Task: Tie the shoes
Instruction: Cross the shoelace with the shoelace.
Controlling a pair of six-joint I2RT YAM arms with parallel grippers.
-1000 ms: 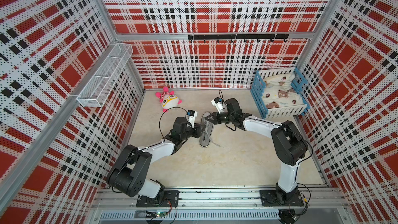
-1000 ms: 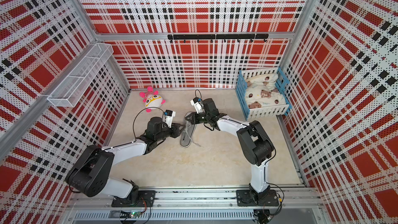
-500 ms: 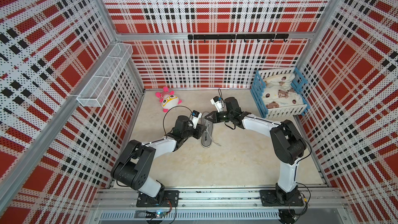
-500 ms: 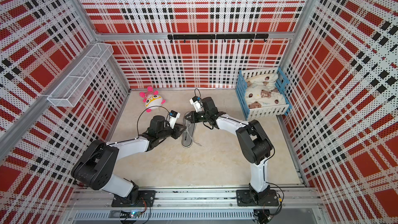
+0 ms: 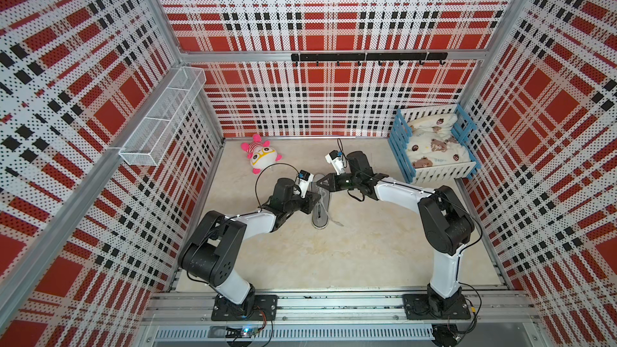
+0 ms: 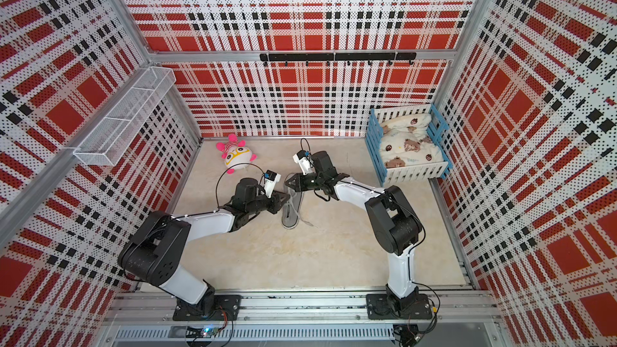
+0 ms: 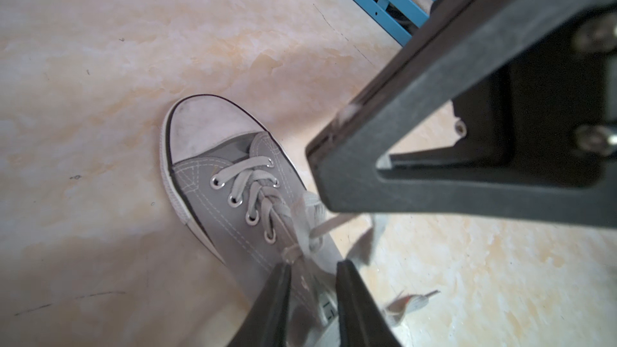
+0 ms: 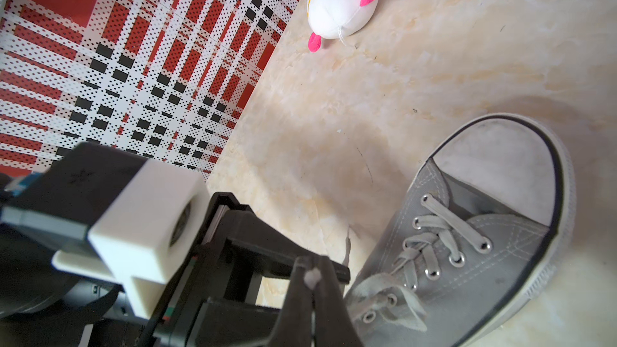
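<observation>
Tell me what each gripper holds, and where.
Right gripper pinches a lace, seemingly near its end. Left gripper holds nothing yet: its jaws straddle the laces.

In both top views the right gripper point(image 5: 319, 182) covers the shoe point(image 5: 321, 216) at its 12 o'clock end. In the left wrist view the laces point(image 7: 302, 225) blur beside the left gripper point(image 7: 314, 268), and the heel is cut off.

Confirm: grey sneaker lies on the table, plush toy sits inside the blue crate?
No. The plush toy lies on the table, well apart from the blue crate; both top views show it. The grey sneaker is on the table, as said.
</observation>
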